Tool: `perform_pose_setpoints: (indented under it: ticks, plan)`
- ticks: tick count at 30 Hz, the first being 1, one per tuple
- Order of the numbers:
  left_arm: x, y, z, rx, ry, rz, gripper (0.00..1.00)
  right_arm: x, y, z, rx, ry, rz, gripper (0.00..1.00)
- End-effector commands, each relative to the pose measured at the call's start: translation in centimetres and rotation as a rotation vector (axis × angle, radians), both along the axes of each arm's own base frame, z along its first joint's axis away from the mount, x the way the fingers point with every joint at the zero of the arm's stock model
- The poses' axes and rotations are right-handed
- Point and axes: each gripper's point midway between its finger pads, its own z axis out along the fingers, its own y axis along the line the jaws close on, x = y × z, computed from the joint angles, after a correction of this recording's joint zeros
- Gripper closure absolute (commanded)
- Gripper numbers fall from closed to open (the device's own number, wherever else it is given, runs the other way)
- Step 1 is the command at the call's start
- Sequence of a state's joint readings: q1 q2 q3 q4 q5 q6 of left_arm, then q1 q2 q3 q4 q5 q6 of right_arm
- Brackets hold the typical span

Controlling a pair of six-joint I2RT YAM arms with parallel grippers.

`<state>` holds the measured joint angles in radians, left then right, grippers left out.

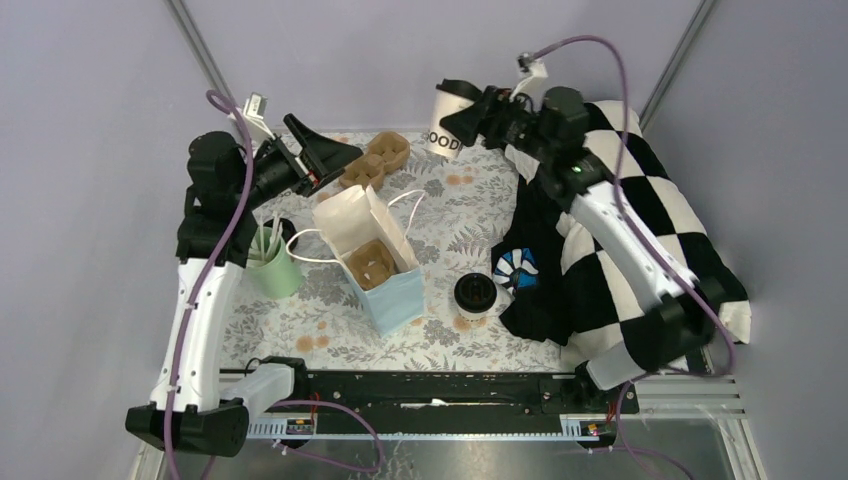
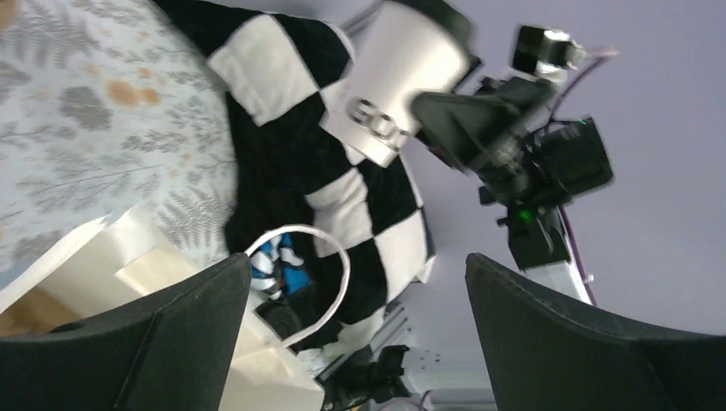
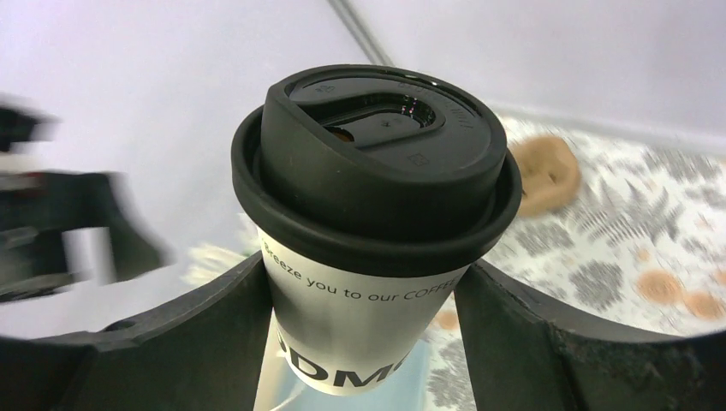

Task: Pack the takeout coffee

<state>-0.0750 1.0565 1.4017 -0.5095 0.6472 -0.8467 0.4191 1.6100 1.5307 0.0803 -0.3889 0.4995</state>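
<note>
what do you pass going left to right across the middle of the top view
green cup → blue bag → lidded cup → checkered cloth

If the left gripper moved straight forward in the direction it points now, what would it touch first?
Likely the white cup held by the right gripper, which is in front of the left gripper; the checkered cloth lies behind. Depth is unclear, so it may clear the cup.

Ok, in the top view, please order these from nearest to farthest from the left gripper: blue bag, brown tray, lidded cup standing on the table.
1. Brown tray, just beside the left gripper.
2. Blue bag, at mid-table.
3. Lidded cup, on the table's right side.
</note>
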Motion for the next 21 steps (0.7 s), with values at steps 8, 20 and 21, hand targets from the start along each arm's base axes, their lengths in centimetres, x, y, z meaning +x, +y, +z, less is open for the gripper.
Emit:
perform_pose_setpoints:
  ticks: [8,20,21]
  plan:
    - [-3.1,-8.5,7.1,-0.347,-0.256,-0.400,0.01,-12.3,-0.8,14.3,0.337,-0.143,0.207,0.27]
    - [-5.2,-12.7,7.8,-0.417,-0.279,-0.490,0.01,-14.9,0.8,15.4,0.439,-0.109,0.268,0.27]
    - [-5.1,-12.7,7.8,-0.419,-0.275,-0.483,0.01,-15.0,0.9,15.3,0.445,-0.106,0.271,0.27]
